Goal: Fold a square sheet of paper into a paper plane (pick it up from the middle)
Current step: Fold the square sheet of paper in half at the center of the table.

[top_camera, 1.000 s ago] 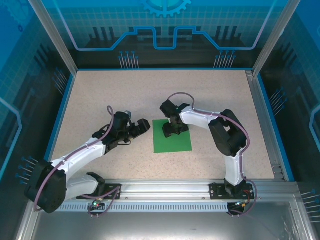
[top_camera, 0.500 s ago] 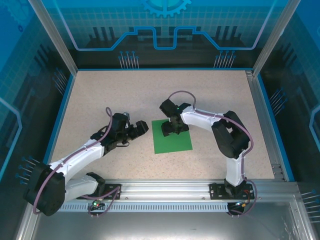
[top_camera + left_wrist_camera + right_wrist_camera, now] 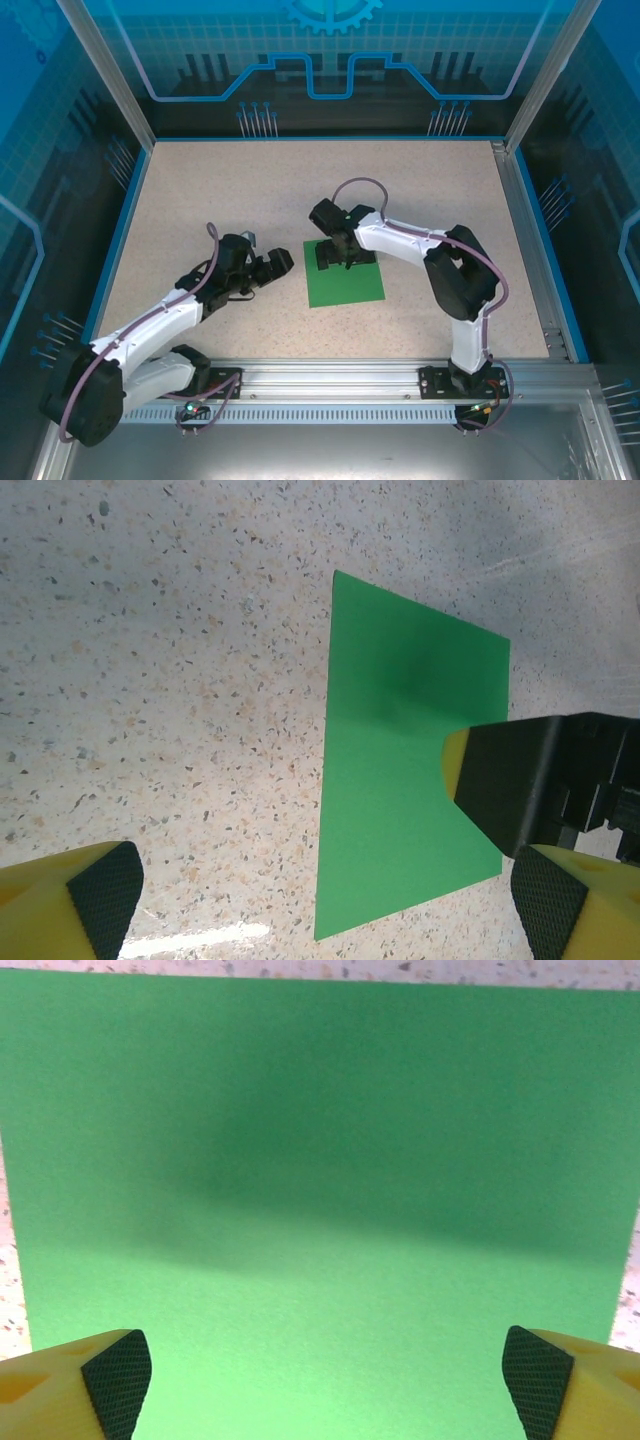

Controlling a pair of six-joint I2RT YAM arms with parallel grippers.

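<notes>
One flat green sheet between two open hands.
Left hand point(image 3: 278, 262) sits just beside the sheet of paper point(image 3: 350, 283), spread wide and empty. The sheet lies flat and unfolded mid-tabletop point(image 3: 250, 190). Right hand point(image 3: 333, 255) hangs over its far part, also spread, holding nothing. The paper looks feather-light, limp and easily creased, with no raised edge, so pinching up its middle seems best. The speckled surface is level, and the blue walls point(image 3: 330, 100) stand well apart.
</notes>
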